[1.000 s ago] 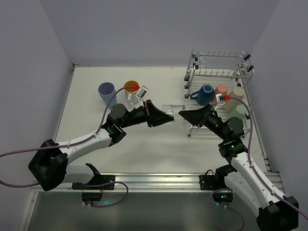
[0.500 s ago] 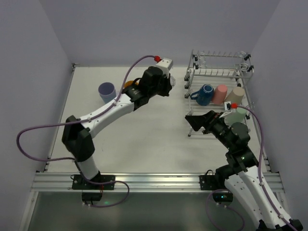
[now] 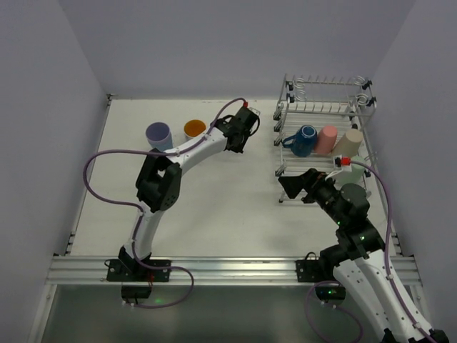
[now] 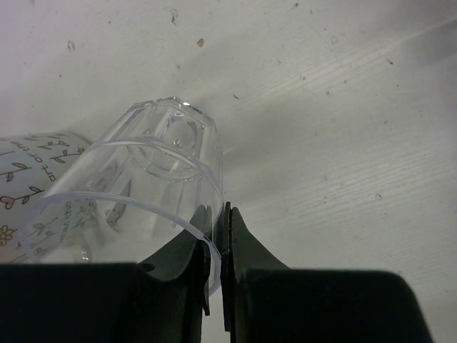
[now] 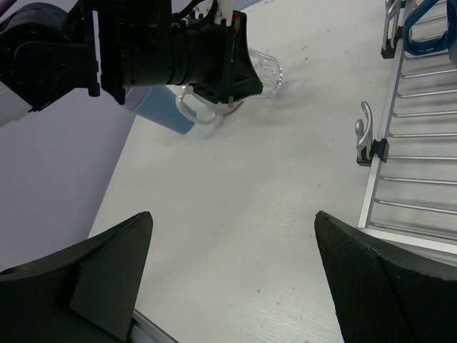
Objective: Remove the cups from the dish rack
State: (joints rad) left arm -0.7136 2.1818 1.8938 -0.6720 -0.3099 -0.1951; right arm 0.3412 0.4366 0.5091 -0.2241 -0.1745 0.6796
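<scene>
Clear glass (image 4: 157,168) rim pinched in left claw (image 4: 218,214) near table's (image 3: 214,207) far edge; right claw (image 5: 232,218) released

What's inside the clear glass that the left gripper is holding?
The clear glass looks empty; one finger of the left gripper reaches inside its rim. The gripper's body hides the rim's lower part.

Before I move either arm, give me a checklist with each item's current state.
1. Left hand shut on the clear glass at its rim: ok.
2. Clear glass upright: ok, it is roughly upright.
3. Clear glass touching the table: cannot tell.
4. Right hand open and empty: ok.
5. Right hand apart from the dish rack: ok.
6. Dish rack unloaded: not ok; the dark-blue mug, pink cup and beige cup lie inside.
</scene>
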